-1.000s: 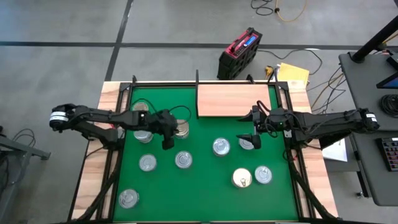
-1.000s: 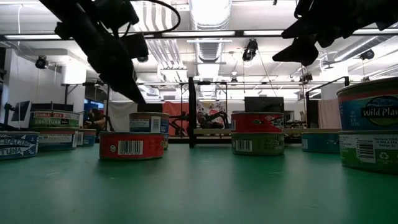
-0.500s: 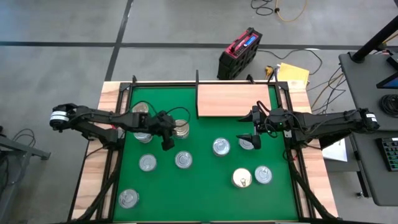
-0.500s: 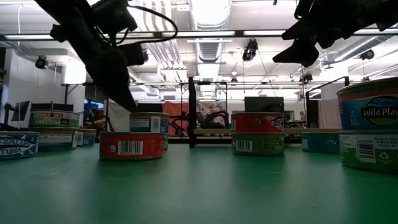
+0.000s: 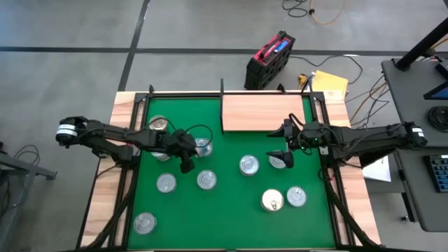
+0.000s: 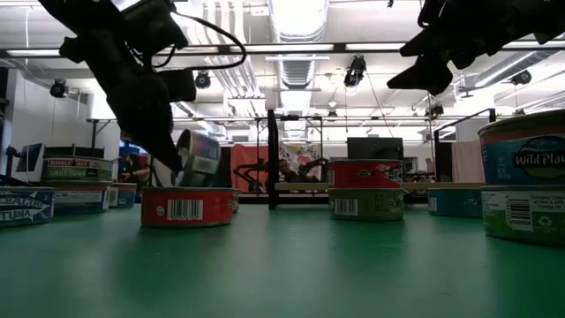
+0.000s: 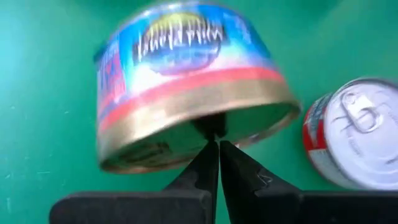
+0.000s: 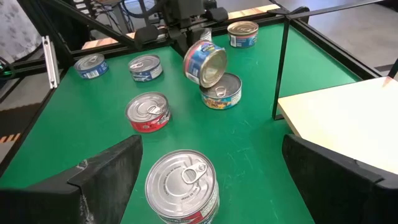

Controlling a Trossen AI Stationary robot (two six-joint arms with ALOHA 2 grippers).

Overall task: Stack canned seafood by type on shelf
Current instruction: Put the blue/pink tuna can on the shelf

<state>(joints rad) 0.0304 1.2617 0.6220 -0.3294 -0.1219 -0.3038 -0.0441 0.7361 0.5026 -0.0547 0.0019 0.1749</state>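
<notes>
Tipped blue can [image 8: 204, 63] sits right at my left end effector [image 7: 217, 146], whose fingers are pressed together against its rim. Right end effector [image 5: 283, 143] hangs wide open, empty, a silver-lidded can [image 8: 182, 185] just ahead.

Shiny metal is seen on the tilted can [image 7: 186, 87], with a glossy printed label and gold-toned rim. The mat [image 5: 231, 217] is matt green, the shelf [image 5: 262, 112] smooth pale wood, the fingers [image 7: 205, 174] matt black.
</notes>
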